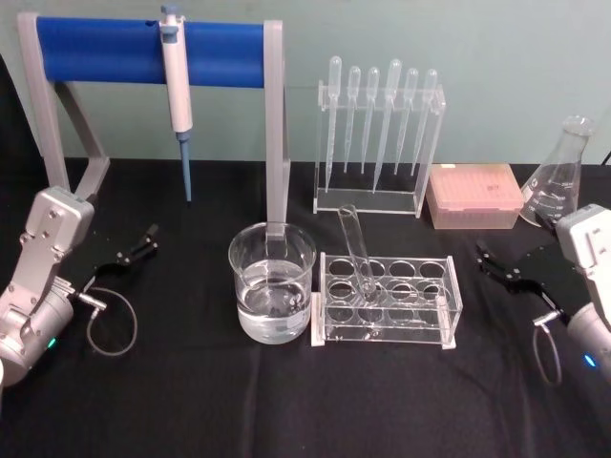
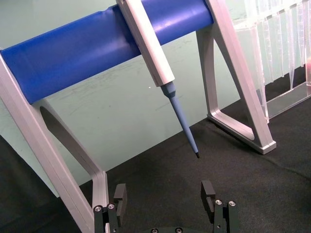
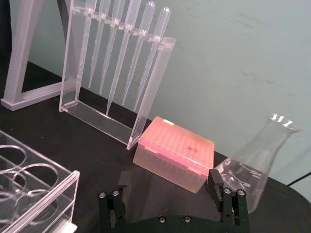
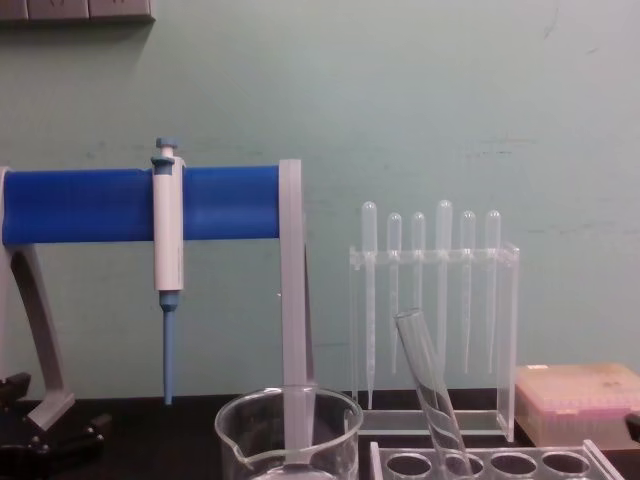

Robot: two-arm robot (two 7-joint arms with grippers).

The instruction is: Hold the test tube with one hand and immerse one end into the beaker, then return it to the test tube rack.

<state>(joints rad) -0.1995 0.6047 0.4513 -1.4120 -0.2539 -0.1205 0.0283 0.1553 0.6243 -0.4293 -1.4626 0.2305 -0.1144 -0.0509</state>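
Clear glass test tube leaning in clear plastic rack | black left gripper, right gripper flanking rack, fingers spread | best pinching tube above rack.

A pale green wall stands behind the table, plain but for faint scuffs and a row of pale plates high on its left in the chest view. Black cloth covers the table up to the wall. The light is soft and even.
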